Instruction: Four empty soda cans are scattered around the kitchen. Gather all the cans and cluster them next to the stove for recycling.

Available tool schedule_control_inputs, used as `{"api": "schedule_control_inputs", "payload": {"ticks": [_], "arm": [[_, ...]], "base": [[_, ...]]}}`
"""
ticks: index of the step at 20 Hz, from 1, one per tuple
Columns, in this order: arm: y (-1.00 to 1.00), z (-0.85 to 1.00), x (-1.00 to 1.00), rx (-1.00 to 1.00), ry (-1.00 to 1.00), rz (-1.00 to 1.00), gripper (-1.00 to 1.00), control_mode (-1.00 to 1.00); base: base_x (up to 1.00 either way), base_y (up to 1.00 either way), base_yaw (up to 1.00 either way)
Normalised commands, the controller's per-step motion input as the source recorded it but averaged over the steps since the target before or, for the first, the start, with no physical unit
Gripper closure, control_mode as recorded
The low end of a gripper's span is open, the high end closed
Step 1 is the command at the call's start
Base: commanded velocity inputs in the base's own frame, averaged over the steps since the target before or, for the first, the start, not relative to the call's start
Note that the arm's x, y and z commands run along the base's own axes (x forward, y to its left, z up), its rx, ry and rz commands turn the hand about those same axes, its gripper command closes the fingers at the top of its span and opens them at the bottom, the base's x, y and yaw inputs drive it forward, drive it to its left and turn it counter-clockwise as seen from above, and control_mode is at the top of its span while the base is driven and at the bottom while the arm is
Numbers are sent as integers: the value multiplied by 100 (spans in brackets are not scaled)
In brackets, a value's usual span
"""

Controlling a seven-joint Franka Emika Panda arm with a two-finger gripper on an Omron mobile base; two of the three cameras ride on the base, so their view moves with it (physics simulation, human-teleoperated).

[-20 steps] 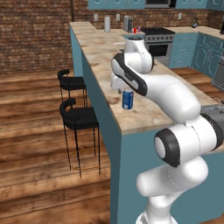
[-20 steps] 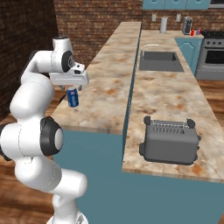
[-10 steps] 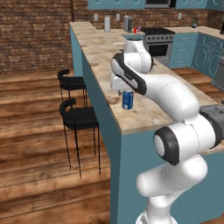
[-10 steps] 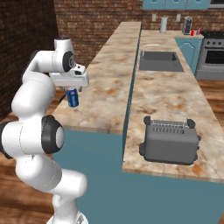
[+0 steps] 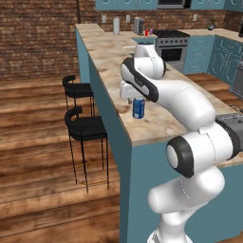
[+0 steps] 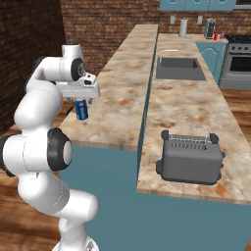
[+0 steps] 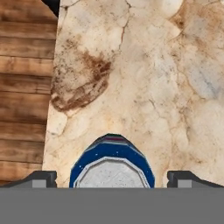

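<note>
We judged the step as pick-up of the first can. The blue soda can (image 5: 138, 108) stood upright near the worktop's (image 5: 156, 121) front-left edge, beside the bar stools (image 5: 84, 127). The gripper (image 7: 112, 177) hung directly above it, jaws spread wide, one fingertip on each side of the can's top, not yet touching. Next move, in our judgement: descend straight, then close on the can's body. Count: one blue can here; one small red can (image 5: 146, 32) by the far stove (image 5: 169, 42); two stools; one toaster (image 6: 190, 158).
</note>
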Motion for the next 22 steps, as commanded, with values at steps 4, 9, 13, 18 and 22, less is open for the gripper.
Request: {"api": "schedule_control_inputs", "payload": {"ticks": [4,9,13,18,22], "arm": [[0,-2,-2,1,3,-2,-100,-100],[0,-4,-12,2,5,-3,-100,-100],[0,-5,-9,1,4,-2,100,-100],[0,-1,-1,0,0,0,100,-100],[-3,1,-14,0,0,0,100,-100]], "base": [[0,0,0],[0,0,0],[0,0,0],[0,0,0],[0,0,0]]}}
